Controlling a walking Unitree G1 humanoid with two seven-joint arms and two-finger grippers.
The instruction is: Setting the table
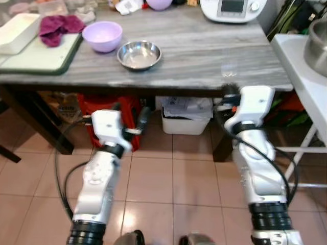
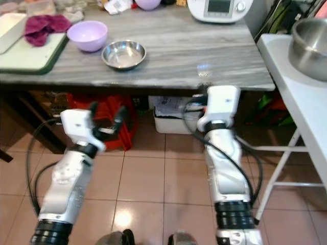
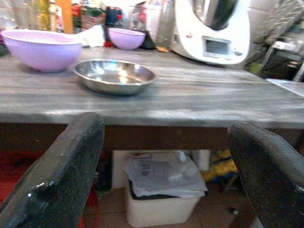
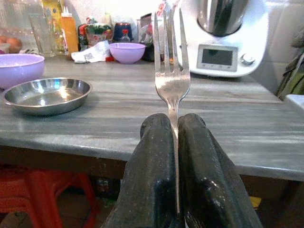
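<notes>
My right gripper point(image 4: 173, 121) is shut on the handle of a silver fork point(image 4: 171, 71), tines pointing up and away over the grey wooden table point(image 1: 204, 51). From the head, that gripper point(image 1: 230, 93) sits at the table's front edge, right of centre, and the fork point(image 2: 204, 69) glints just above the edge. A steel bowl point(image 1: 139, 54) stands on the table with a purple bowl point(image 1: 102, 35) behind it to the left. My left gripper point(image 1: 130, 121) is open and empty, short of the table edge, in front of the steel bowl point(image 3: 114, 76).
At the table's left lie a green-edged board point(image 1: 41, 56), a magenta cloth point(image 1: 59, 26) and a white container point(image 1: 18, 30). A white kitchen appliance point(image 1: 232, 10) stands at the back. A white side table point(image 1: 301, 71) with a steel pot point(image 1: 318, 46) is close on the right. Under the table are a white bin point(image 1: 186, 121) and a red stool point(image 1: 102, 108).
</notes>
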